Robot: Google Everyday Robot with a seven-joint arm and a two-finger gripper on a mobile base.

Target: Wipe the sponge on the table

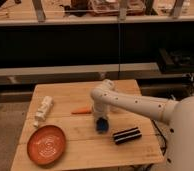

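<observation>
The dark-blue sponge (pixel 102 126) lies on the light wooden table (pixel 65 95), near its middle. My gripper (pixel 100 119) comes down from the white arm directly onto the sponge's top and hides part of it. The arm reaches in from the lower right, bending at an elbow above the table's far half.
An orange plate (pixel 46 144) sits at the table's front left. A small orange carrot (pixel 81 111) lies just left of the arm. A black ribbed bar (pixel 127 135) lies right of the sponge. A pale blocky object (pixel 43 110) rests at the left edge. A long grey bench (pixel 65 71) runs behind.
</observation>
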